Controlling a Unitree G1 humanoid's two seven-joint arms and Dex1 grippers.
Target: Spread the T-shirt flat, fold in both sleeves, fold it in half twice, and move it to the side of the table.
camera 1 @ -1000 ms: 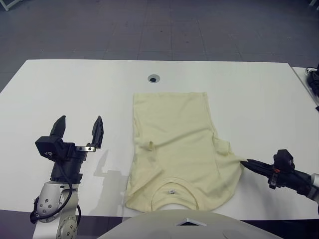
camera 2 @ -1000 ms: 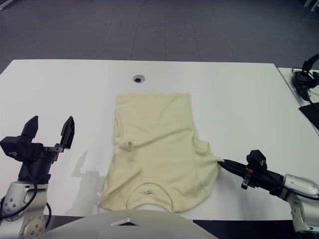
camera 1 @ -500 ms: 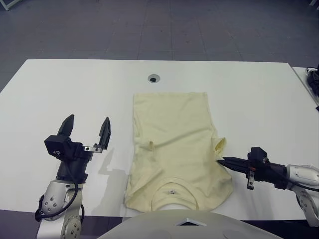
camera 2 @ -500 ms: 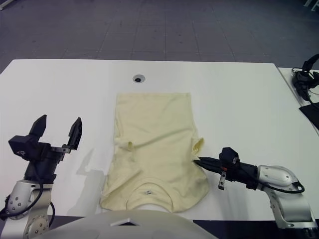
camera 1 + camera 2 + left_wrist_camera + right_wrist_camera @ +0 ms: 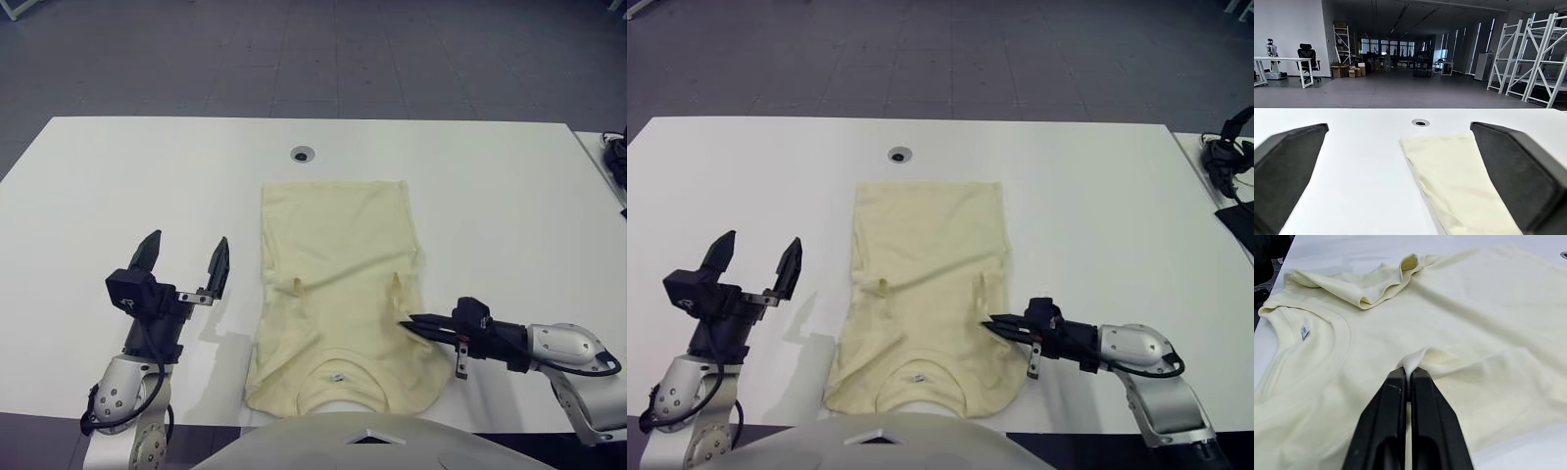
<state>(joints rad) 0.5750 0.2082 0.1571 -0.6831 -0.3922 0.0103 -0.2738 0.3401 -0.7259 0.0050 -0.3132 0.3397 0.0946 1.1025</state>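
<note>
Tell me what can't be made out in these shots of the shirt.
- Label print: too small, eye and right wrist views.
- T-shirt near end: left wrist view, cut by the edge and left claw.
- Amount of cloth gripped: right wrist view, hidden inside right claw.

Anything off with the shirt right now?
Minor. The T-shirt has its left sleeve cuff standing curled up rather than flat, and its near left shoulder flares wider than the hem. The right tool is shut on the right sleeve, over the body.
</note>
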